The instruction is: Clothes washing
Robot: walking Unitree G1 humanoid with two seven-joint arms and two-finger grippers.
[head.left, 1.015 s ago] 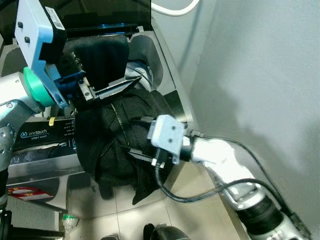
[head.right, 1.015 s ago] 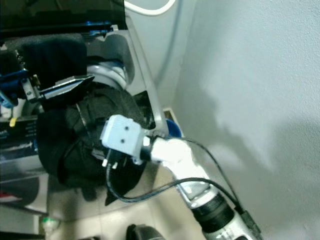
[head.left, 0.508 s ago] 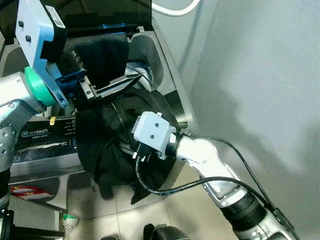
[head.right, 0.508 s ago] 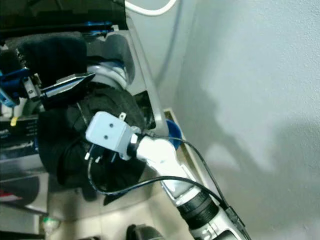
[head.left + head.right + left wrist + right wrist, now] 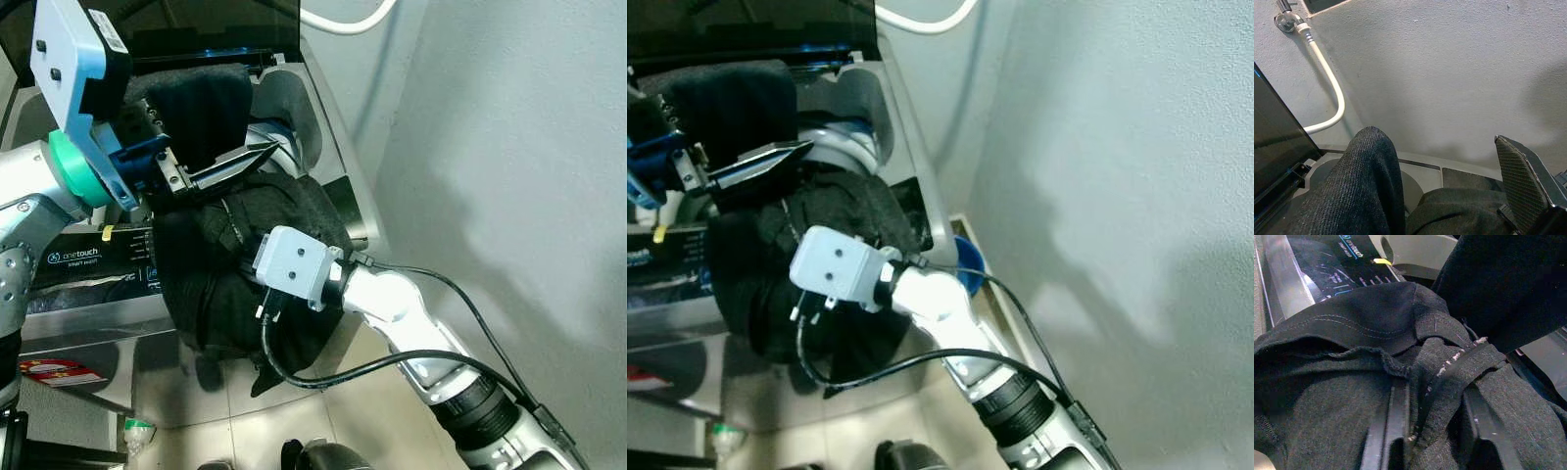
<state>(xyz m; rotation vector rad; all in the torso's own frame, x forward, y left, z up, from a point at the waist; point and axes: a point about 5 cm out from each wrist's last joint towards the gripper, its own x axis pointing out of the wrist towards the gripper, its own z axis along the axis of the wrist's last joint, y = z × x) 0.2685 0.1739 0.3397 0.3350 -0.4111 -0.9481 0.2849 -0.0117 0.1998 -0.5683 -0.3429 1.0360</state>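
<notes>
1. The robot stands over a top-loading washing machine (image 5: 323, 147) set against a grey wall (image 5: 509, 147), its dark lid (image 5: 196, 20) raised at the back and a white hose (image 5: 343, 20) looping on the wall above it.
2. A heap of dark clothes (image 5: 225, 274) lies draped over the machine's front edge, spilling down across the control panel (image 5: 88, 269) and hanging towards the tiled floor (image 5: 284, 411).
3. The right gripper (image 5: 1435, 431) is buried in that heap from the front. In the right wrist view its two black fingers (image 5: 1393, 426) stand a little apart with a fold and frayed seam of dark grey cloth caught between them, so the jaws are clamped on the clothes.
4. The right arm (image 5: 411, 323) reaches in from the lower right, its pale camera block (image 5: 291, 266) lying on top of the fabric and a black cable (image 5: 323, 377) looping beneath it.
5. The left gripper (image 5: 235, 164) hangs above the tub opening. Its fingers (image 5: 1523, 181) are spread wide, and a sleeve-like roll of dark ribbed cloth (image 5: 1361, 186) hangs over one of them, covering it.
6. More dark cloth (image 5: 201, 108) is mounded at the back of the tub, just behind the left gripper.
7. A blue round object (image 5: 965, 269) shows beside the machine's right side, near the wall.
</notes>
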